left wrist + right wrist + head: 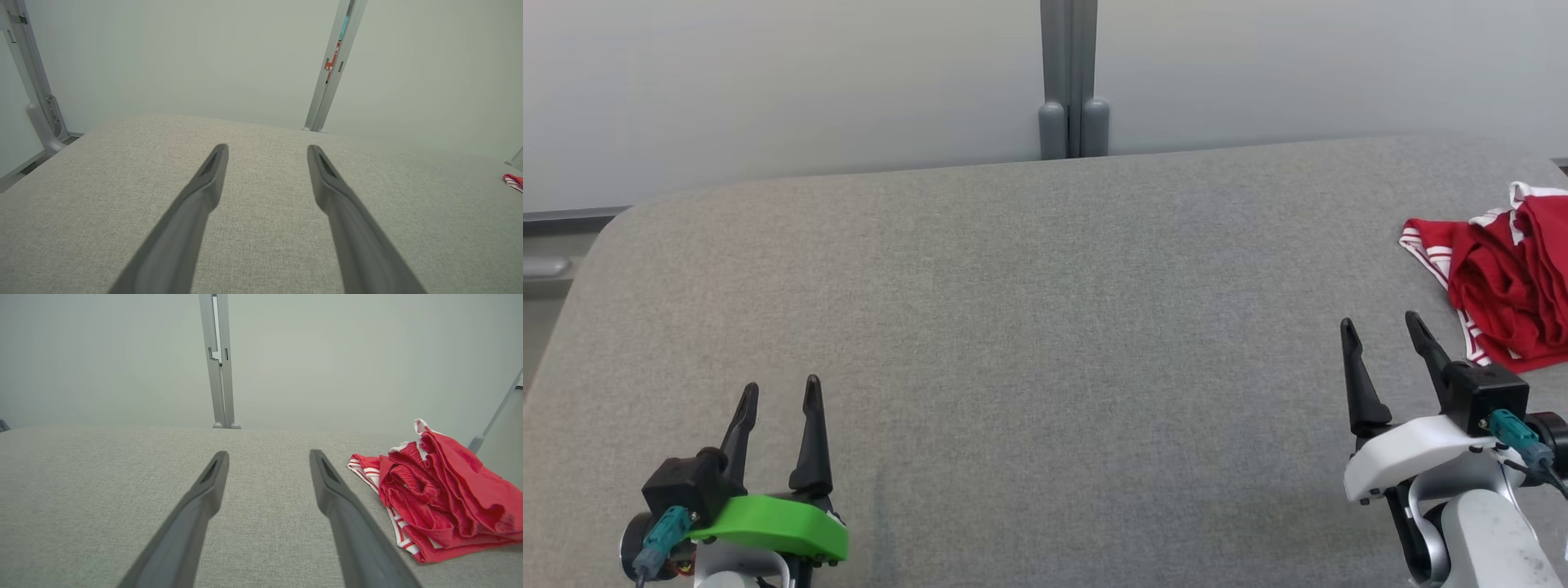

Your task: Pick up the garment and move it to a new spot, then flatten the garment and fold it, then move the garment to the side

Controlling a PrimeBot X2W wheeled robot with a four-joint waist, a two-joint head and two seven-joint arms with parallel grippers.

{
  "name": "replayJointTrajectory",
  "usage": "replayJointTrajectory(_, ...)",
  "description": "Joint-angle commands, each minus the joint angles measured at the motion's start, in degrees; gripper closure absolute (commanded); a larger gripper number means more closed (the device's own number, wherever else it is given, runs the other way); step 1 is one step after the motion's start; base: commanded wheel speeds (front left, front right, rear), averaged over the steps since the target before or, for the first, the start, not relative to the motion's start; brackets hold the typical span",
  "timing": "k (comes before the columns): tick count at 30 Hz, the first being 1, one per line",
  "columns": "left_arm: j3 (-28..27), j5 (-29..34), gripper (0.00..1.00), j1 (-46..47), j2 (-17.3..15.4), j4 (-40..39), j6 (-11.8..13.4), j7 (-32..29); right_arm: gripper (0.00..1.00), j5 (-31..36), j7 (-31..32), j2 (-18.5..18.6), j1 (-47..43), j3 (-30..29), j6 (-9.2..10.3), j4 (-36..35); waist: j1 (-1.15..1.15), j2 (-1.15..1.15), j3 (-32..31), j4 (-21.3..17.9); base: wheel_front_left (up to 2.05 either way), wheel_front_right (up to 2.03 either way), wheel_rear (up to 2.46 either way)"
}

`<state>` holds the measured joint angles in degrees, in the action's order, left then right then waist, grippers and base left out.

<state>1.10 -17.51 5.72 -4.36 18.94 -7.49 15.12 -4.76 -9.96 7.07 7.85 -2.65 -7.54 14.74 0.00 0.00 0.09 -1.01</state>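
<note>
The crumpled red garment (1511, 278) with white-striped trim lies bunched at the right edge of the grey bench (1029, 310), just beyond and to the right of the right hand (1380, 320), whose fingers stand apart and clear of it. The left hand (780, 384), fingers likewise apart, hovers well away from it.

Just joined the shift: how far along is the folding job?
Nothing looks done: the red garment lies crumpled on the table, far right. Nothing is in hand; the left pincer and right pincer are open and empty. Picking up, flattening, folding, setting aside remain.
</note>
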Motion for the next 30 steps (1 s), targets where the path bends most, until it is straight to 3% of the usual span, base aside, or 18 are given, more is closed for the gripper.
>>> replayJointTrajectory(1, -0.17, 0.07, 0.00, -1.03, 0.13, 0.55, 0.03, -0.01, 0.00, 0.51, 0.16, -0.28, -1.01, -0.11, 0.11, -0.65, 0.00, 0.00, -0.89, 0.90, 0.00, 0.00, 0.00)
replayJointTrajectory(30, 1.20, -1.86, 0.00, 0.11, -1.11, 2.22, 0.03, -0.02, 0.00, 1.10, 1.30, -1.73, -2.88, 0.60, 0.11, -1.39, 0.00, 0.00, -0.89, -0.07, 0.00, 0.00, 0.00)
